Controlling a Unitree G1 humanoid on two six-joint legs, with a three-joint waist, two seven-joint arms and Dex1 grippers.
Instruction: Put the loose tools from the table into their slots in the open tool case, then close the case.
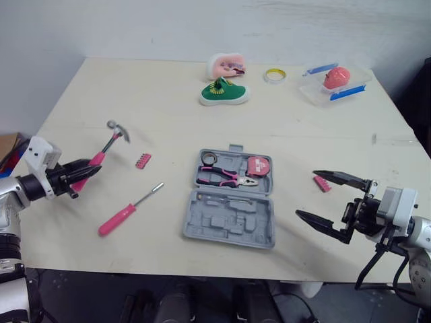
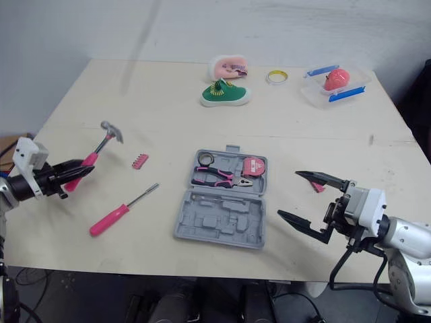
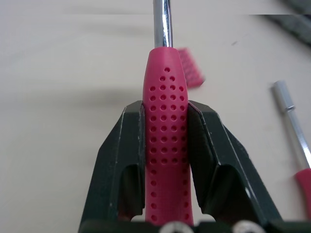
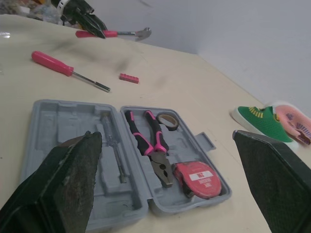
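The grey tool case (image 1: 202, 219) lies open at the table's front middle. It holds pink-handled pliers (image 1: 225, 177), a pink tape measure (image 1: 258, 165) and a small tape roll (image 1: 209, 158). My left gripper (image 1: 86, 170) is shut on the pink handle of the hammer (image 3: 165, 145), whose metal head (image 1: 118, 129) points away over the left of the table. A pink screwdriver (image 1: 128, 210) and a pink bit holder (image 1: 142, 161) lie between the hammer and the case. My right gripper (image 1: 308, 195) stands open to the right of the case, beside a second pink bit holder (image 1: 322, 183).
At the back of the table sit a green shoe (image 1: 223, 92), a pink object (image 1: 227, 64), a yellow tape ring (image 1: 275, 75) and a clear box (image 1: 335, 84) with a pink item inside. Bare tabletop lies around the case.
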